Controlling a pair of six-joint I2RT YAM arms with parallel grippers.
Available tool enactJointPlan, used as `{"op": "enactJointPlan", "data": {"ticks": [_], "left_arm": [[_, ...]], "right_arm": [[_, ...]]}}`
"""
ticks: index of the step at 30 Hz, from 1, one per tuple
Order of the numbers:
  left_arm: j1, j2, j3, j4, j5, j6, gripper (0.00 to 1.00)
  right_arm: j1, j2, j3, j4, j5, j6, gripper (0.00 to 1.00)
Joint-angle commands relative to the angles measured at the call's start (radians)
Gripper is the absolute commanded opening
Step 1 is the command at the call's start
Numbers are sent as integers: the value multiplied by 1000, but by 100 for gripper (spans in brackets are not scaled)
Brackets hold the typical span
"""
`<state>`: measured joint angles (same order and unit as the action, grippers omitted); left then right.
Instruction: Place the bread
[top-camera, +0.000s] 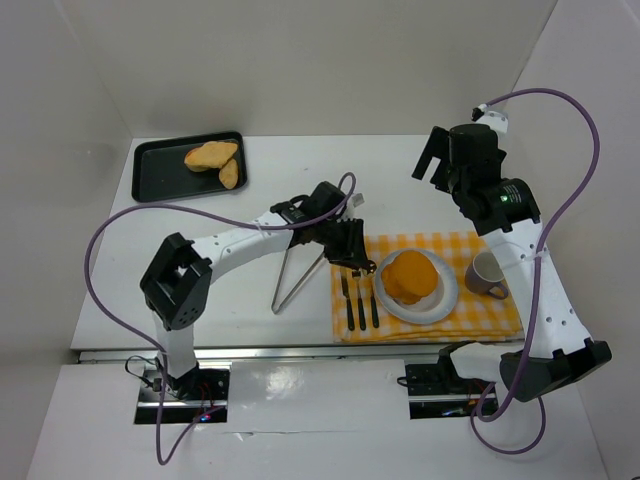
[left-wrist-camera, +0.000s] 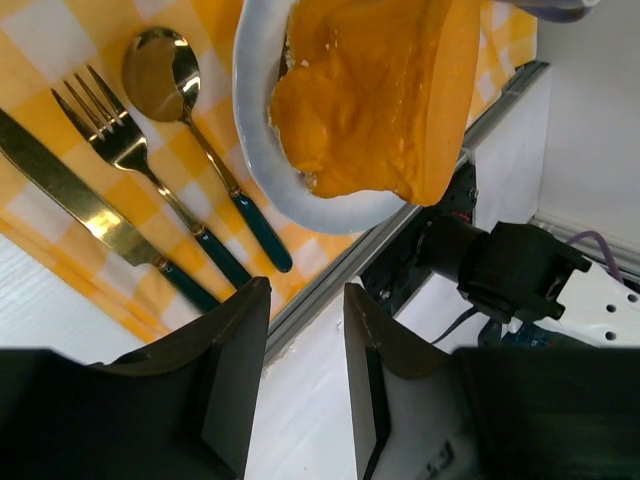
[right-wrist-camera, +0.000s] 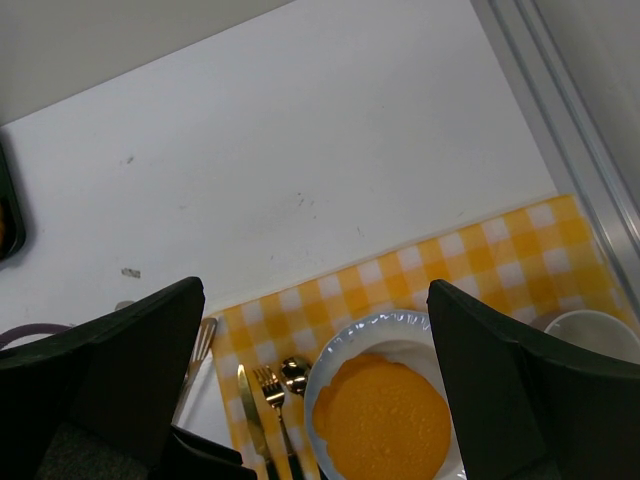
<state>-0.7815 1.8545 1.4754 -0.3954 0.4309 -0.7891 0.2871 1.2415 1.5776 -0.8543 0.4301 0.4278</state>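
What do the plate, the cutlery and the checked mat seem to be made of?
Plate: likely glazed ceramic; white, glossy rim.
Cutlery: polished gold-coloured metal, mirror-like reflections; dark teal handles, perhaps plastic or lacquer.
Mat: probably woven cloth; yellow and white check, slightly wavy edge.

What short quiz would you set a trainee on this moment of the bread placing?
1. True or false: the bread sits on the white plate.
2. The left gripper holds: A the bread, B the plate, C nothing.
3. How many pieces of cutlery lie beside the plate?
Key: 1 true; 2 C; 3 three.
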Motion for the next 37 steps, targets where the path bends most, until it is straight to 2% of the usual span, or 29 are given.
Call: {"op": "enactJointPlan", "data": {"ticks": [1, 4, 6, 7, 9, 10, 13, 17, 20, 24, 32, 37], "left_arm": [[-5, -32, 6, 84, 50, -39, 48], [-5, -81, 6, -46, -101, 7, 53], [-5, -130, 16, -179, -205, 28, 65], [4, -141, 16, -228, -312, 54, 68], [4, -167, 31, -333, -430, 74, 75], [4, -178, 20, -353, -510, 86, 76], [33, -216, -27, -407, -602, 96, 79], [118, -267, -120, -407, -589, 96, 85], [163, -279, -174, -396, -598, 87, 85], [163, -291, -193, -408, -621, 87, 85], [252, -353, -224, -396, -570, 106, 85], [293, -374, -213, -396, -570, 128, 85]], "right_arm": [[-6, -27, 19, 18, 13, -8, 100], [-6, -27, 19, 9, 22, -8, 100], [-6, -27, 10, 9, 22, -8, 100], [-6, -27, 1, 9, 22, -8, 100], [-6, -27, -10, 18, 12, -8, 100], [-6, -27, -10, 27, 0, -8, 100], [-6, -17, -10, 27, -27, -8, 100], [-6, 4, -1, 15, -36, -8, 100], [-6, 4, -1, 6, -36, -8, 100], [-6, 4, -21, 6, -56, -8, 100], [-6, 105, 1, -71, -54, 6, 100], [-6, 116, -22, -45, -63, -3, 100]]}}
